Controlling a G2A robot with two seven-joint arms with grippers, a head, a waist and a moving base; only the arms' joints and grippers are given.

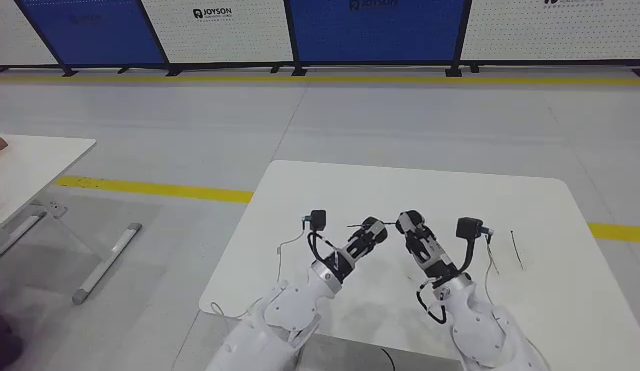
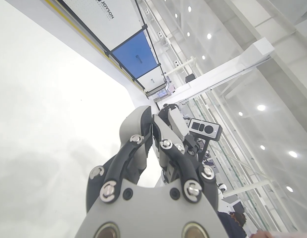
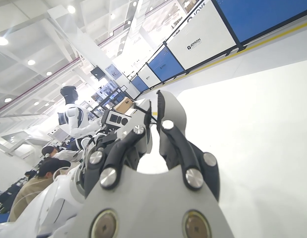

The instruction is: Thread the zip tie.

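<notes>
Both arms over white table point(image 1: 300, 196), tips near each other at its middle; left gripper point(image 2: 152, 121) fingers pressed together, thin black zip tie point(image 1: 355, 225) sticking out sideways from it; right gripper point(image 3: 154, 106) closing on same zip tie, black strip crossing slantwise between its pads point(image 3: 160, 105); two loose ties point(image 1: 517, 249) flat on table beside right arm, well apart from grippers.

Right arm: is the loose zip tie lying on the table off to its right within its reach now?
Probably in reach, but not free to grab: the loose zip tie lies on bare table beside the arm, nothing between, yet the right end effector is still closing on a second zip tie.
</notes>
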